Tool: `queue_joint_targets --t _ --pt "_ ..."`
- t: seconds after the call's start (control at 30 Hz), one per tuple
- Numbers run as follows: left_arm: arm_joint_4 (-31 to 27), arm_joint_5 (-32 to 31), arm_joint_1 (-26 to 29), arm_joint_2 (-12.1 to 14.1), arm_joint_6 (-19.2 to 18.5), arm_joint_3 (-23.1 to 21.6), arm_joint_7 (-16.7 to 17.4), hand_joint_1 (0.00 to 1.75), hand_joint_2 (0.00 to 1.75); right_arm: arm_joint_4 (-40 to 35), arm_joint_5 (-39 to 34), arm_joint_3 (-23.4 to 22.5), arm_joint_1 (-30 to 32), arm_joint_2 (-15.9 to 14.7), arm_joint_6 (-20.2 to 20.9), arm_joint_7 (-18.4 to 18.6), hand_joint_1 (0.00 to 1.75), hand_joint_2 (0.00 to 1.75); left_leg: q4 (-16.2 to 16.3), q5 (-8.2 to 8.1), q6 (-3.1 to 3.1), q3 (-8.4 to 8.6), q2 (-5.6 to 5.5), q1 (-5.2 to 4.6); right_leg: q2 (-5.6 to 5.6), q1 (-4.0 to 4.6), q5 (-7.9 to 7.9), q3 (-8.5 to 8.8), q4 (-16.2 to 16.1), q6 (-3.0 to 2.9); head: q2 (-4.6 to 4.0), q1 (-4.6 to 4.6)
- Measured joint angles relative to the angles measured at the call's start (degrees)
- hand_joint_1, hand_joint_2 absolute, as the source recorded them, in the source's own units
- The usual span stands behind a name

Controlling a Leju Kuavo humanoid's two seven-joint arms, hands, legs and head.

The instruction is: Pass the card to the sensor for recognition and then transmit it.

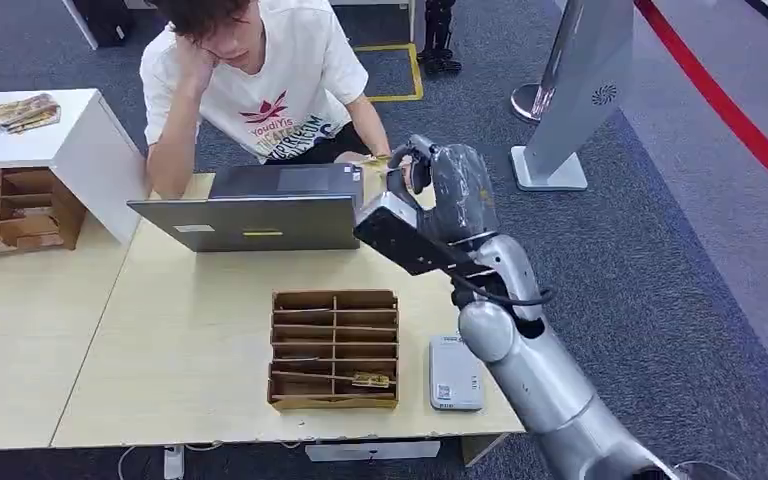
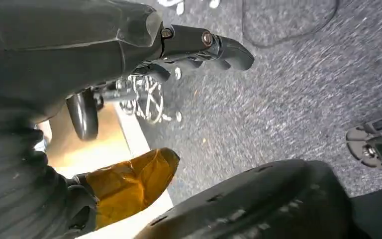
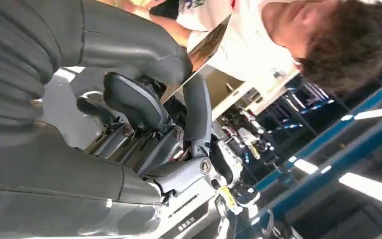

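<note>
It looked like an office: grey carpet (image 1: 660,260) with yellow floor lines and a red barrier belt above it, a pale table (image 1: 190,350) carrying a laptop (image 1: 260,210) and a cardboard sorter (image 1: 333,348), a person (image 1: 260,80) seated behind.

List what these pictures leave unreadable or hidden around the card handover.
- Card: right wrist view shows it edge-on, pinched by the right hand; its print is unreadable.
- Person's receiving hand: head view, mostly hidden behind the right hand.
- Sensor: its label is too small to read in the head view.
- Left hand: left wrist view is blurred; the fingers look empty.
</note>
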Motion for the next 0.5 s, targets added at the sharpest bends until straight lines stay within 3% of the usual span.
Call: queue_joint_targets --t 0.2,0.5 --pt "0.00 -1.14 -1.32 0.00 -0.96 -1.83 0.70 0.00 1.75 9.39 2.01 0.09 -6.71 3.19 0.70 1.86 1.75 1.75 0.00 0.01 -0.01 0.00 -0.01 0.00 0.00 0.00 0.02 -0.01 0.01 -0.04 0.00 -0.04" --pt "0.00 -1.64 -2.03 0.00 -1.36 -3.26 1.05 0.00 1.75 16.82 3.59 0.33 -9.58 5.43 0.48 2.67 1.75 1.75 0.00 0.01 -0.01 -0.01 0.00 0.00 0.00 0.00 0.02 -0.02 0.01 -0.03 0.00 -0.02"
